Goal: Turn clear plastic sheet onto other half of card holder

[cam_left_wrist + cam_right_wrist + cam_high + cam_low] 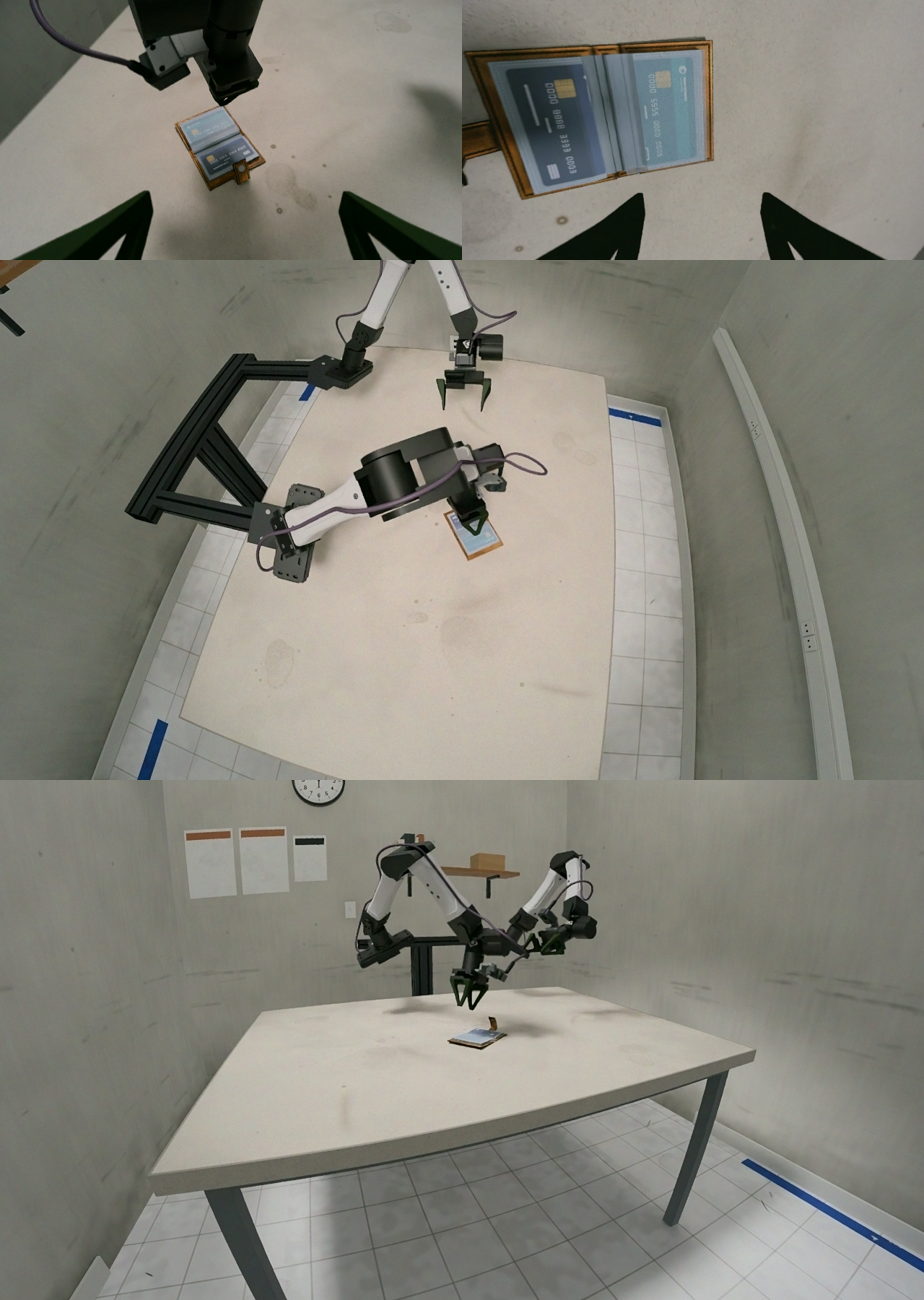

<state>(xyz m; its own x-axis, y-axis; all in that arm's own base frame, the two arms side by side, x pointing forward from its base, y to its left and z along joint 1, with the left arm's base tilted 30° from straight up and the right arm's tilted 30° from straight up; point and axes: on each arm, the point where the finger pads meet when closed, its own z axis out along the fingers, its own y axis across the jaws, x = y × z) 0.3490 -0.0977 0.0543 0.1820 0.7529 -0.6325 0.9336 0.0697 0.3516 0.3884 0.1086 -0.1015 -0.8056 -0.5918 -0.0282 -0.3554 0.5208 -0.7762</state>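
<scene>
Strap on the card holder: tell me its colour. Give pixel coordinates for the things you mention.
The strap (242, 174) (478, 141) is brown with darker edges, clearest in the left wrist view.
</scene>
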